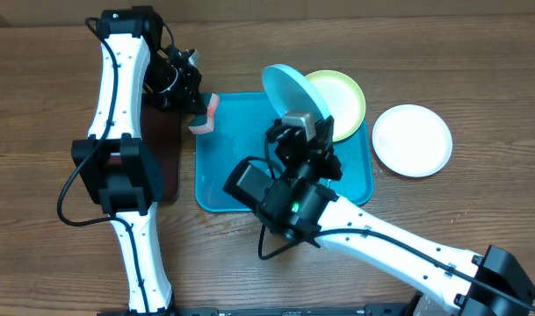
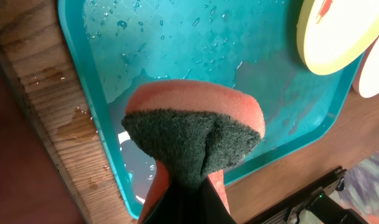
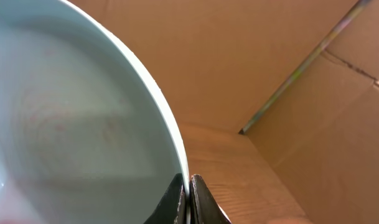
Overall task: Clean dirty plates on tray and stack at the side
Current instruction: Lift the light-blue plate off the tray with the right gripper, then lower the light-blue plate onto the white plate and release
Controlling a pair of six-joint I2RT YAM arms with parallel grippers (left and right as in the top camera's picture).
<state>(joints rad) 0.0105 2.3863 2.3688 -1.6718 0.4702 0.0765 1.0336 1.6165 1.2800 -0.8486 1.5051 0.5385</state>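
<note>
From overhead, the turquoise tray [image 1: 236,145] is seen at the middle of the wooden table [image 1: 56,53], wet-looking. A pale blue plate [image 1: 289,88] is held up on edge above the tray's far side, its rim pinched by the right gripper [image 1: 304,123]. A pale green plate [image 1: 344,98] is lying at the tray's far right corner, partly hidden behind the blue one. A white plate [image 1: 412,140] is set down on the table just to the right of the tray, apart from it. At the tray's far left corner a sponge [image 1: 206,114] is clamped in the left gripper [image 1: 195,107], and a dark reddish-brown tray [image 1: 168,154] is seen beside the turquoise one, largely under the left arm. Over to the left wrist: the sponge [image 2: 195,130], orange with a dark green scouring face, is squeezed between closed fingers above the tray [image 2: 177,43], where water drops are scattered; the green plate [image 2: 335,40] is shown at the upper right with a red smear, and a sliver of the white plate [image 2: 374,74] is caught beyond it. On the right wrist, the blue plate [image 3: 71,124] fills the left of the view, faint reddish traces on it, its rim gripped tight between the fingers of the right gripper [image 3: 188,186].
</note>
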